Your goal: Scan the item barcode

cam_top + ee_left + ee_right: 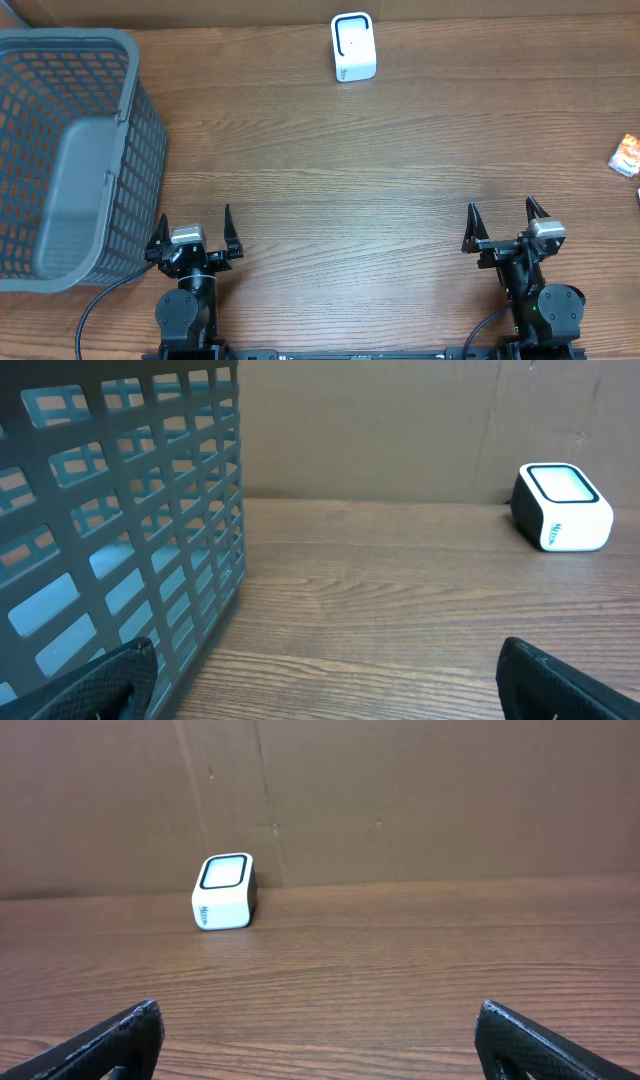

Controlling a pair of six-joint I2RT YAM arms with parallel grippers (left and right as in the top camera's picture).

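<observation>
Folded low at the near edge of the surface (350, 180), both arms. Left end effector (194, 215) spread wide, holding nothing, grey basket (130, 110) just to its left. Ahead, between the two: white scanner (353, 47), window facing up, print unreadable. Right end effector (500, 206) wide too; orange-white packet (626, 155) ahead to its right, orientation unclear.
</observation>
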